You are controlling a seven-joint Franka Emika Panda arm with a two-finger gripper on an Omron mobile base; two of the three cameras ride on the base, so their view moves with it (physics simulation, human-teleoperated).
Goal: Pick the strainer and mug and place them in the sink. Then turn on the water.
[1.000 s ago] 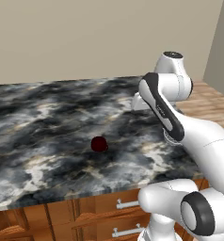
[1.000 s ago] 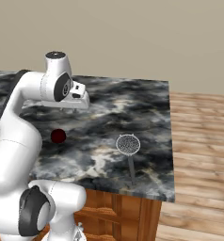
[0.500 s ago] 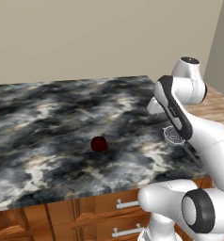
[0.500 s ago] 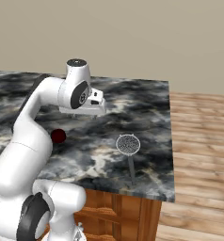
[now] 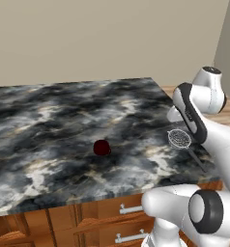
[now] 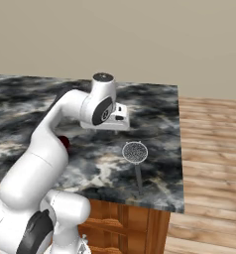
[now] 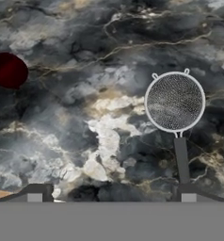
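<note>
Looking down along my hand, I saw the mug (image 7: 8,70) at the far left, a small dark maroon round shape standing on the dark marbled counter (image 7: 100,141). It sat alone, well apart from everything else. In the left base view the mug (image 5: 102,147) stood near the middle of the counter (image 5: 49,125), with bare stone all around it; in the right base view only a sliver of its red (image 6: 65,142) peeked out from behind my white arm.

Further right lay the strainer (image 7: 174,101), its round silvery mesh bowl resting on the counter, with two tiny hooks at the rim's far side and the thin dark handle running back toward my hand. The handle's end lined up with my right fingertip (image 7: 188,194). From the right base view the strainer (image 6: 135,153) lay close to the counter's right end, its handle pointing at the front edge.

My end effector (image 7: 111,197) hung above the counter with its jaws spread wide and nothing between them. It touched neither the strainer nor the mug. In the right base view the end effector (image 6: 116,130) hovered just up and left of the strainer's bowl.
</note>
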